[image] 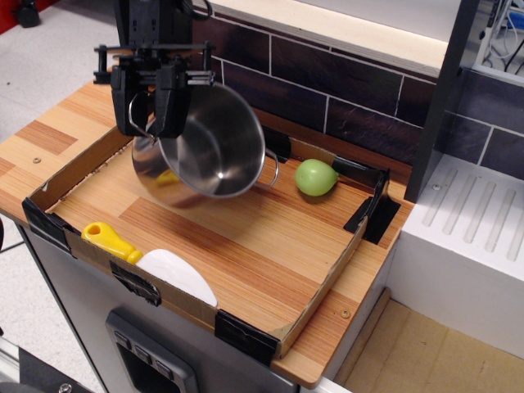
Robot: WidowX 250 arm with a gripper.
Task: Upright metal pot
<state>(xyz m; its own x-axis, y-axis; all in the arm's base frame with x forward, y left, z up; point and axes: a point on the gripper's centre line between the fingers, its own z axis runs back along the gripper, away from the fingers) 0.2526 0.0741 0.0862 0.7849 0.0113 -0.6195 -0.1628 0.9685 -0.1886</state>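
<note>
The metal pot (209, 147) is a large shiny steel cylinder, held above the tray's back left part. It is tilted with its open mouth facing the camera and to the right, so I see its inside. A thin wire handle (272, 168) shows at its right side. My gripper (151, 94) comes down from above and is shut on the pot's upper left rim. A green fruit (315, 177) lies on the tray floor to the right of the pot, apart from it.
A shallow cardboard tray (323, 282) with black taped corners sits on the wooden counter. A yellow-handled white spatula (155, 260) lies on its front left wall. A dark tiled wall stands behind. A white rack (475, 246) is on the right.
</note>
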